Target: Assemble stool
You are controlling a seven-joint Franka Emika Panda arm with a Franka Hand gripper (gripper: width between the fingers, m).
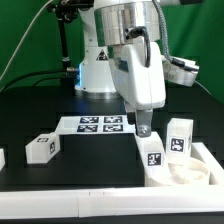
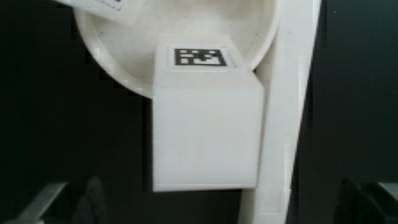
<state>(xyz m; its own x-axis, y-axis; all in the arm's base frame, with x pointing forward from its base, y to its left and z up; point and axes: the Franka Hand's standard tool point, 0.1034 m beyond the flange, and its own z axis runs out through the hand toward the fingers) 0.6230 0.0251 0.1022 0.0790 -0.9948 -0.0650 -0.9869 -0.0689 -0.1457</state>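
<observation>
Exterior view: gripper (image 1: 145,130) hanging just above a tagged white leg (image 1: 152,150), leaning on the round seat (image 1: 192,177) toward the exterior view's right. Just beside it, a second leg (image 1: 180,136), upright. Well apart toward the left, a third leg (image 1: 40,147) loose on the black table (image 1: 40,108). Wrist view: jaws spread wide, fingers (image 2: 43,204) clear of the leg, gripping nothing.

Your arm (image 1: 135,65) hangs over the desk, claw (image 1: 145,128) pointing straight down, fingers spread wide, gripping nothing.
</observation>
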